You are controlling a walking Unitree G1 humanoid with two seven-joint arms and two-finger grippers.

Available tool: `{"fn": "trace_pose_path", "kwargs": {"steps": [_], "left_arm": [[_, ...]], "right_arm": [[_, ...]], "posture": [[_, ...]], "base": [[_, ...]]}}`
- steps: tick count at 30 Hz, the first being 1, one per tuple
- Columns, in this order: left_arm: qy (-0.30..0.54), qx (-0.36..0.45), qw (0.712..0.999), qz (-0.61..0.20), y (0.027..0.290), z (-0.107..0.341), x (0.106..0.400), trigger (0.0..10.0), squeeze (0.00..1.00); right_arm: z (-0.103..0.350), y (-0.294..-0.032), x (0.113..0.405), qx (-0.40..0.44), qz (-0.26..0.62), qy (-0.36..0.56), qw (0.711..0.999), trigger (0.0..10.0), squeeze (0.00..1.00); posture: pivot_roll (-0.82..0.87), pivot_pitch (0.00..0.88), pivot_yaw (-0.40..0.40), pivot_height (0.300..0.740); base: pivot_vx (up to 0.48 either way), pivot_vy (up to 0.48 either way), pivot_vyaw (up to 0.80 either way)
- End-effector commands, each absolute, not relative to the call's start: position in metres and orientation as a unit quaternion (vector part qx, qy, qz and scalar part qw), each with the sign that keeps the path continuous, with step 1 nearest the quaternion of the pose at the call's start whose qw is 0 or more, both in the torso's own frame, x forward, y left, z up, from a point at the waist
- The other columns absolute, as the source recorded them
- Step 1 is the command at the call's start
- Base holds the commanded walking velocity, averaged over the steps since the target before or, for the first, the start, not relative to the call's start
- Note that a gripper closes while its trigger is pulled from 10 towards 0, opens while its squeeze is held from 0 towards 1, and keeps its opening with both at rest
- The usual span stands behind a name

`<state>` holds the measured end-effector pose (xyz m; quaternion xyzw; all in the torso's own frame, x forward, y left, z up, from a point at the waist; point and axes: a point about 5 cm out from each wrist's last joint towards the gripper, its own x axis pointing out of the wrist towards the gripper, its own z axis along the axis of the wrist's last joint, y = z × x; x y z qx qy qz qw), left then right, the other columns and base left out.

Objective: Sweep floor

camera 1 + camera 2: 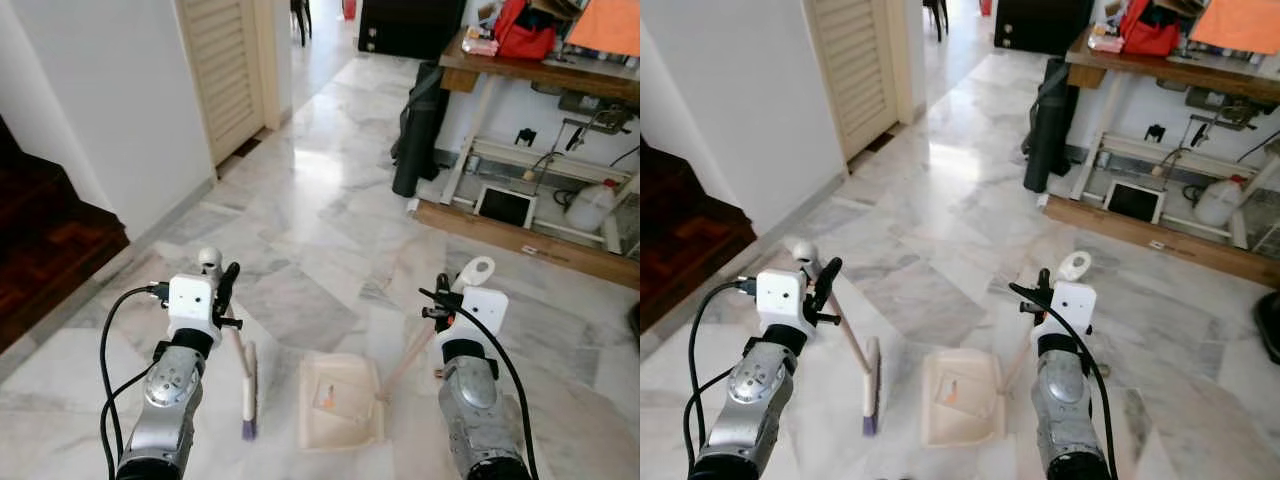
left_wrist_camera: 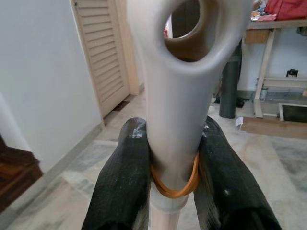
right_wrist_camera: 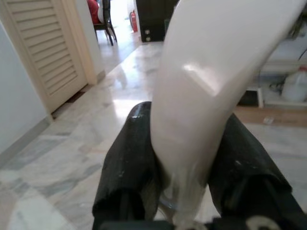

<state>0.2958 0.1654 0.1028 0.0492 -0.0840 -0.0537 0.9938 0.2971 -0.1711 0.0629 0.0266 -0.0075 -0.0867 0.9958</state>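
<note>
My left gripper (image 1: 224, 292) is shut on the white handle of a small broom (image 1: 247, 385), whose purple-tipped bristles rest on the marble floor (image 1: 310, 210). The left wrist view has both black fingers (image 2: 120, 182) clamped on the handle (image 2: 180, 96), just above an orange rubber band. Beside the broom head lies a cream dustpan (image 1: 340, 420), flat on the floor, with a small orange scrap (image 1: 328, 402) inside. My right gripper (image 1: 441, 303) is shut on the dustpan's long handle (image 3: 206, 81), which slants down to the pan.
A dark wooden step (image 1: 45, 245) and a white wall stand at the left, with a louvred door (image 1: 225, 70) beyond. At the right are a wooden table (image 1: 540, 70), a black roll (image 1: 412, 130), a plank (image 1: 520, 240) and a white jug (image 1: 590, 205).
</note>
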Motion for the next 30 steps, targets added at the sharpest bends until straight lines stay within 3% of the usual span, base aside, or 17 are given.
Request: {"fn": "trace_pose_path", "kwargs": {"steps": [1,25,30], "left_arm": [[-0.105,0.057,0.991,-0.052,0.1677,0.1136,0.297,10.0,0.0],[-0.101,0.054,0.992,-0.055,0.1642,0.1132,0.2963,10.0,0.0],[-0.101,0.053,0.992,-0.055,0.1643,0.1134,0.2963,10.0,0.0]], "right_arm": [[0.0768,-0.1684,0.3029,0.031,-0.081,-0.038,0.996,10.0,0.0],[0.0771,-0.1669,0.3038,0.031,-0.075,-0.036,0.996,10.0,0.0],[0.0777,-0.1653,0.3042,0.029,-0.072,-0.038,0.996,10.0,0.0]], "posture": [[0.12,0.007,-0.001,0.74],[0.12,0.013,0.001,0.74],[0.12,0.011,0.0,0.74]], "base": [[0.0,0.3,0.46],[0.0,0.3,0.06],[0.0,0.3,0.58]]}}
